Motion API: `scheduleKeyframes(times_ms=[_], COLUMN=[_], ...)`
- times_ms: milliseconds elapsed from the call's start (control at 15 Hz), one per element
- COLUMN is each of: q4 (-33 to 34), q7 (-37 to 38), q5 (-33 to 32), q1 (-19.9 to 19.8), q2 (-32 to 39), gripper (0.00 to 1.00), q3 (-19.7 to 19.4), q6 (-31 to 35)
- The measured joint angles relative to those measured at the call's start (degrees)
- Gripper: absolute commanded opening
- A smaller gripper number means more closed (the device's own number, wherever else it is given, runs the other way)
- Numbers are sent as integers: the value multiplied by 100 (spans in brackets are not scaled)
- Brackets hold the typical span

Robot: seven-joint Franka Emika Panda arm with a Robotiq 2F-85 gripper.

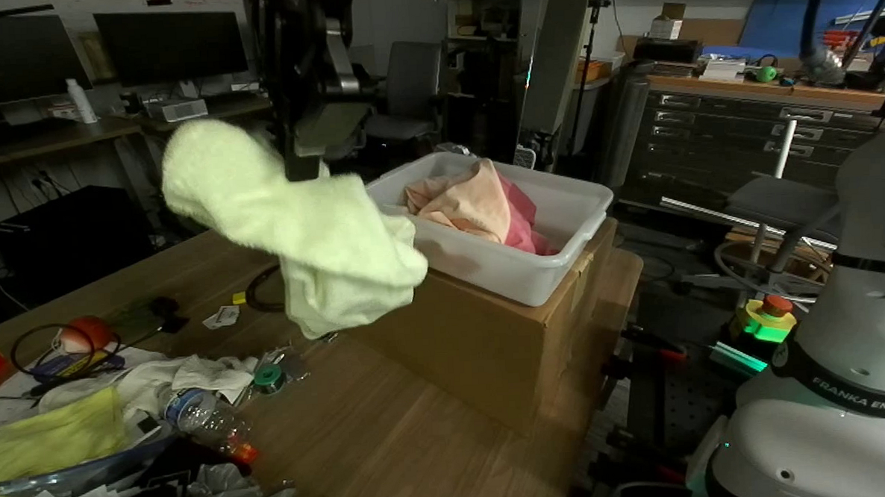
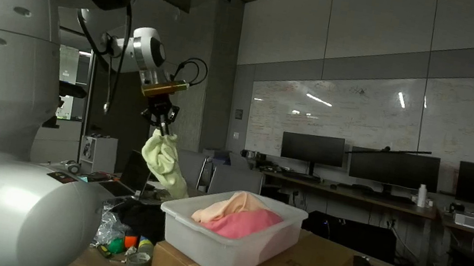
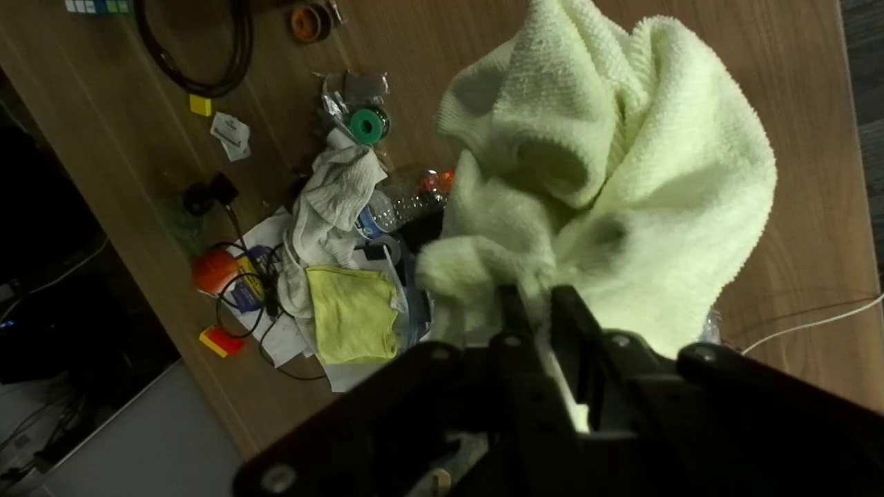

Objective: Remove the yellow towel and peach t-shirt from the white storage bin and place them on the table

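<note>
The yellow towel (image 1: 322,231), pale and fuzzy, hangs bunched from my gripper (image 1: 304,165). In an exterior view the towel (image 2: 164,162) hangs beside the bin, above the table level. In the wrist view my gripper (image 3: 537,297) is opening on the towel (image 3: 663,166), with a fold between the fingers. The white storage bin (image 1: 480,265) also shows in an exterior view (image 2: 218,249). The peach t-shirt (image 1: 467,202) lies crumpled in it, seen again in an exterior view (image 2: 230,205). A pink cloth (image 2: 244,223) lies against it. The bin is out of the wrist view.
The bin stands on a cardboard box (image 1: 476,344) on the wooden table (image 1: 391,430). Clutter covers one part of the table: a folded yellow cloth (image 3: 352,314), a plastic bottle (image 3: 400,207), a green roll (image 3: 366,126), cables and white cloths.
</note>
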Motion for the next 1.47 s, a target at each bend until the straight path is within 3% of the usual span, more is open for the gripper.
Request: scheduleKeyframes(times_ms=[467, 1000, 1467], q4=[4, -400, -993], q7=[145, 1366, 1757], q5=[-261, -314, 460], q1=[-47, -707, -1028], q2=[85, -46, -141], gripper=[100, 100, 100], q3=[-168, -940, -1357], q6=[-144, 54, 120])
